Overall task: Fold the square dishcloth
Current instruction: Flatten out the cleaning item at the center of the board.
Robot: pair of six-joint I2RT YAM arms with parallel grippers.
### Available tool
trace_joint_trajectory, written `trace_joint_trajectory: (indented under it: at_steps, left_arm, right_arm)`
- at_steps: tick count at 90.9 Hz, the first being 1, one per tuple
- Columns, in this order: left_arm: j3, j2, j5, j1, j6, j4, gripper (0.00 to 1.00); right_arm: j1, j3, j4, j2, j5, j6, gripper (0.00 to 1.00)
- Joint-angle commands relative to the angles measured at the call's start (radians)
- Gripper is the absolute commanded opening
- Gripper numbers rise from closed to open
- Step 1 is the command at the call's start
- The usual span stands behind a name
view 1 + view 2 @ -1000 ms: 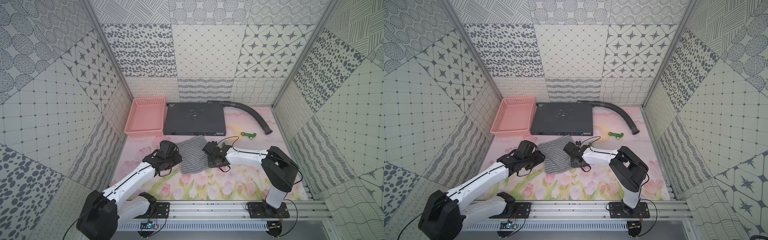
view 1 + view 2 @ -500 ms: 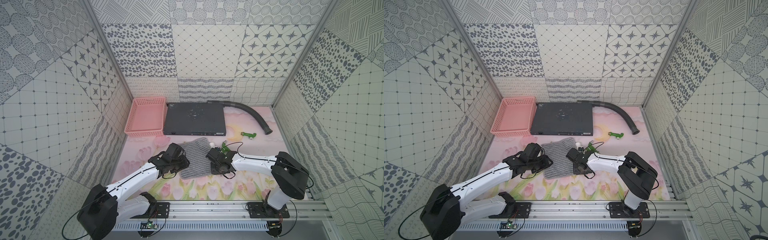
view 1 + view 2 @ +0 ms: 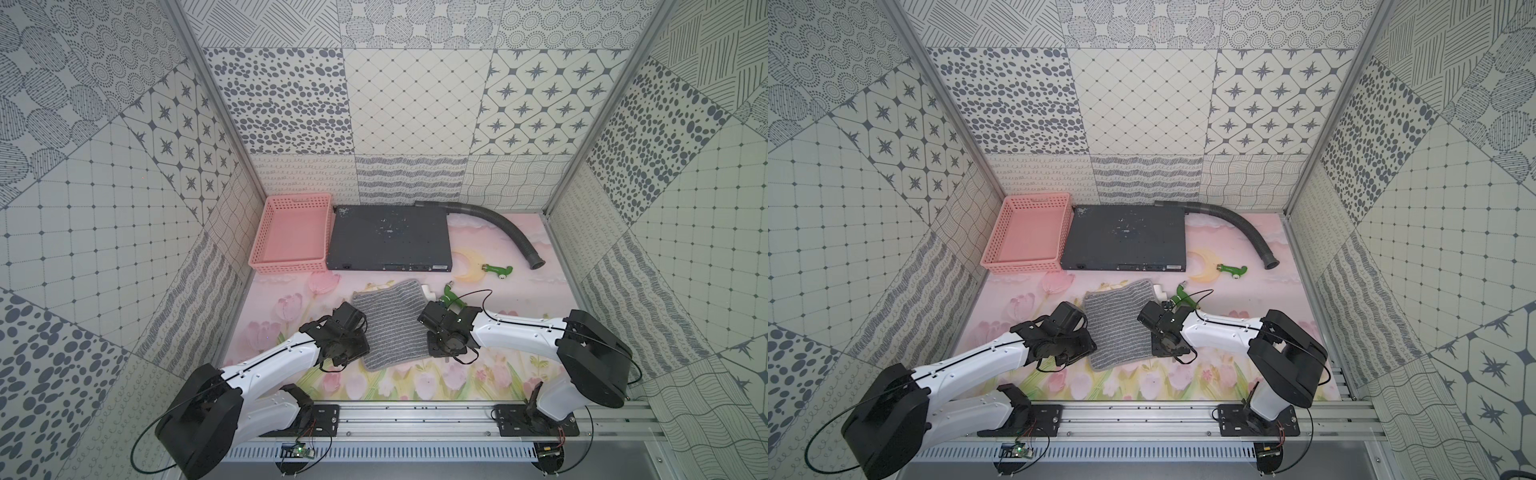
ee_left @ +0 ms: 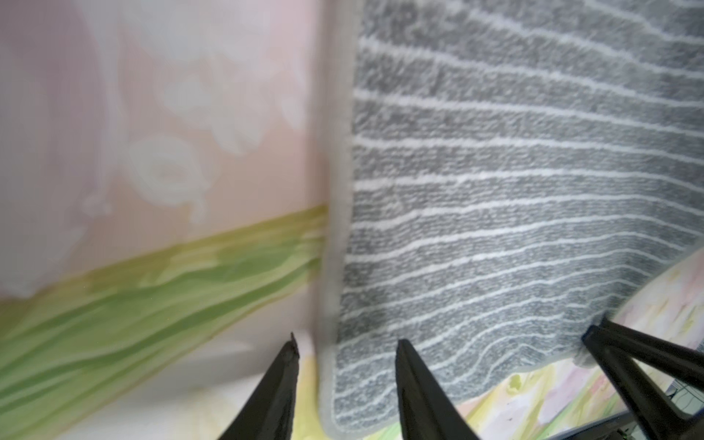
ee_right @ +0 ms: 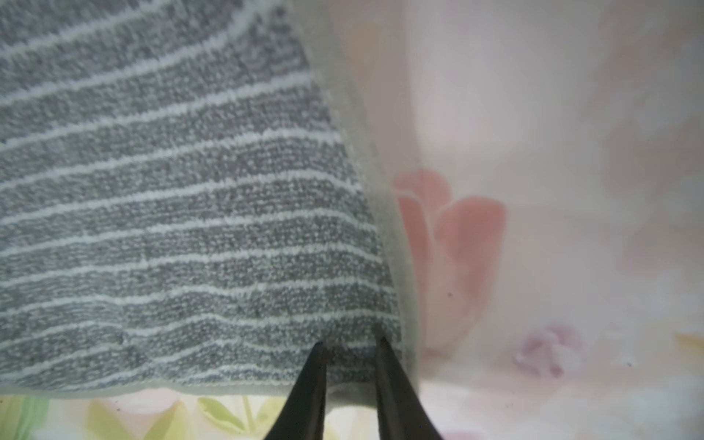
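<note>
The square dishcloth (image 3: 392, 322) lies flat on the tabletop (image 3: 540, 291) between the two tools. It looks soft, light and fuzzy and will likely sag rather than hold a shape, so the stitched hem at the corners beneath the tools seems the best place to pinch. The left tool (image 4: 346, 339) stands open astride the hem. The right tool (image 5: 347, 339) has its tips narrowly apart on the pile just inside the hem, and I cannot tell whether it pinches cloth.

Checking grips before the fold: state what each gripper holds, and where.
Left fingers straddle the square dishcloth edge by a near corner, open: nothing held. Right fingers sit narrowly apart on the other near corner; a pinch cannot be told.
</note>
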Motion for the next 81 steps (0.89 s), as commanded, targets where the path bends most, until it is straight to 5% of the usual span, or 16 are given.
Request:
trace_joint_trajectory:
  at_steps: [1,30,48,81]
  left_arm:
    - [-0.033,-0.083,-0.093,0.046,-0.037,-0.176,0.43]
    - [0.027,-0.19,-0.122,0.109,0.004,-0.201,0.44]
    - [0.08,-0.22,-0.014,0.109,0.015,-0.048,0.42]
    - [0.072,0.113,0.19,-0.026,-0.023,0.291,0.37]
  right_arm:
    - [0.006,0.033,-0.008,-0.015,-0.009,-0.015,0.27]
    - [0.002,0.145,-0.008,-0.044,0.031,-0.083,0.34]
    - [-0.015,0.235,-0.008,-0.037,0.106,-0.128,0.37]
    - [-0.076,0.378,0.055,0.089,0.186,-0.165,0.58]
